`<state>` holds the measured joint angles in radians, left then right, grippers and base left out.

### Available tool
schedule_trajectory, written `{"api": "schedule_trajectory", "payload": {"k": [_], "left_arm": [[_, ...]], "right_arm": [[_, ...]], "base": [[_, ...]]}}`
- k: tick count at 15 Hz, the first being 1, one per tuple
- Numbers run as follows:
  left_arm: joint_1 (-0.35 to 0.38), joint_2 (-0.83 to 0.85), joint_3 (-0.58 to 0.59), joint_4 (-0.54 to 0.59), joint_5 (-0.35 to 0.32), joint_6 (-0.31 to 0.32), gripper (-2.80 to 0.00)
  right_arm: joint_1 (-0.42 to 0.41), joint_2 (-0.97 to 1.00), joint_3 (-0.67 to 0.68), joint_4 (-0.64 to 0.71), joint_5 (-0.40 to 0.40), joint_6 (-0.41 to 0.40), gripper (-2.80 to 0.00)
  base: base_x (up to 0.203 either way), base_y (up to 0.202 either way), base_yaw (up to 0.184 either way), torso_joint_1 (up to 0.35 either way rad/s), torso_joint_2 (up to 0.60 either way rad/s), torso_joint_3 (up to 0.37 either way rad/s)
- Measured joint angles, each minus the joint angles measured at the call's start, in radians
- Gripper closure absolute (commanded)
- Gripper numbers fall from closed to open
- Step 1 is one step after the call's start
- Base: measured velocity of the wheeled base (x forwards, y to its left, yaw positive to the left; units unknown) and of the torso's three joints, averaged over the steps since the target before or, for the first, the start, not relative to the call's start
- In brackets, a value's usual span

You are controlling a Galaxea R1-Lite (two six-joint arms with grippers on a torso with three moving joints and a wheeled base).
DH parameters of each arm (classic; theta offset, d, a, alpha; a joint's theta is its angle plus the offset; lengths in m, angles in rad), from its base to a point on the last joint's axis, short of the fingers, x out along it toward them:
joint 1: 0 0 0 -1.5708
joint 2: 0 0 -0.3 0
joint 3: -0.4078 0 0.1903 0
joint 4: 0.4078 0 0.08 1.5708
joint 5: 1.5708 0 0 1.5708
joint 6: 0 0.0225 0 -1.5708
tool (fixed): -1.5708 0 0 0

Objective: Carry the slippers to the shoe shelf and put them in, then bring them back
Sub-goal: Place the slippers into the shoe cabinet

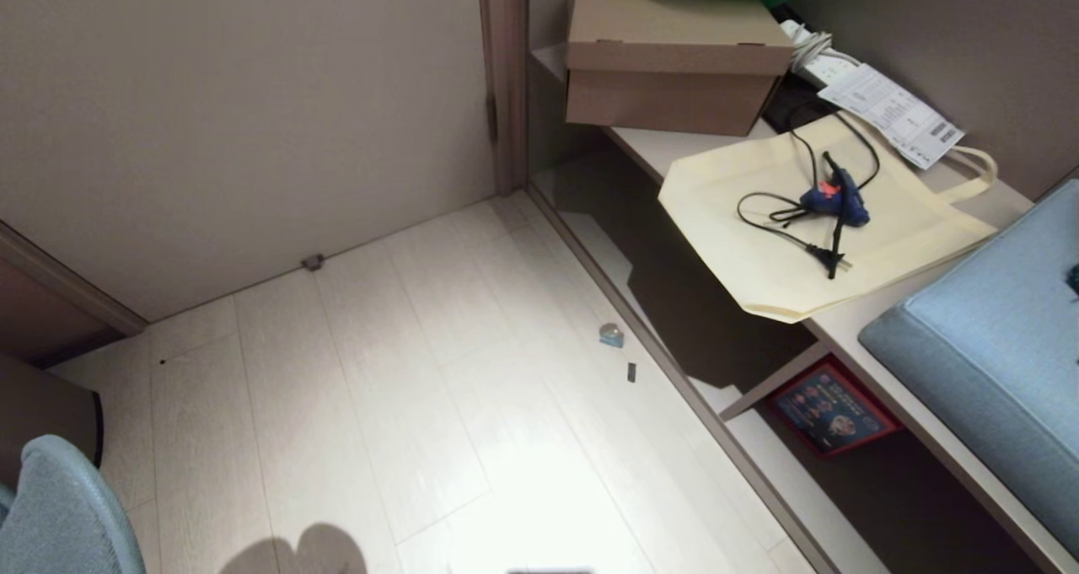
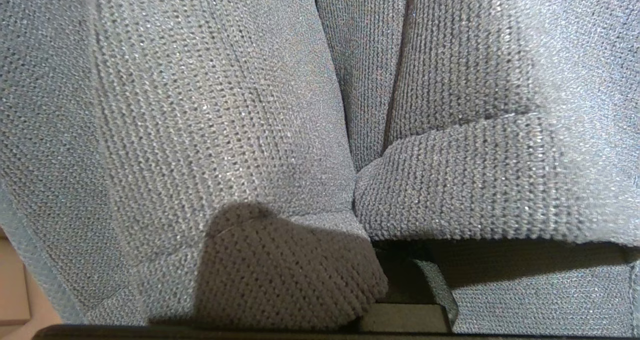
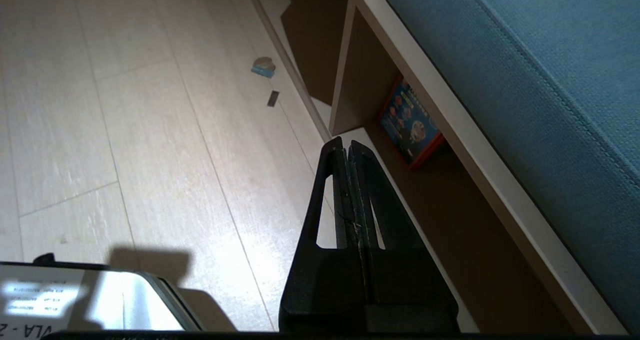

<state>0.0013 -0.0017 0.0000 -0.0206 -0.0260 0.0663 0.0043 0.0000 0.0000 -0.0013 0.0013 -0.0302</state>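
Observation:
The dark grey knitted slippers [image 2: 200,130] fill the left wrist view, two fabric uppers pressed together right against the camera. They cover the left gripper's fingers, which grip them. My right gripper [image 3: 347,148] is shut and empty, hanging above the pale floor beside the shoe shelf [image 3: 344,75]. In the head view the shoe shelf [image 1: 759,447] is the low cubby at the right, under the bench board, with a pale base and a vertical divider. Neither gripper shows in the head view.
On the bench board stand a cardboard box [image 1: 674,51] and a cream tote bag [image 1: 809,245] with a blue glue gun [image 1: 834,199]. A blue cushion [image 1: 995,346] lies nearer. A red-edged picture box [image 1: 830,410] leans inside the cubby. A small scrap [image 1: 611,335] lies on the floor.

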Motion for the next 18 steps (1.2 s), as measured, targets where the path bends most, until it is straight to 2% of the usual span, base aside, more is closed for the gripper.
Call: {"api": "schedule_trajectory", "payload": {"k": [18], "left_arm": [[0.0,0.0,0.0,0.0,0.0,-0.004,0.0]], "right_arm": [[0.0,0.0,0.0,0.0,0.0,0.0,0.0]], "base": [[0.0,0.0,0.0,0.004,0.0,0.203]]}}
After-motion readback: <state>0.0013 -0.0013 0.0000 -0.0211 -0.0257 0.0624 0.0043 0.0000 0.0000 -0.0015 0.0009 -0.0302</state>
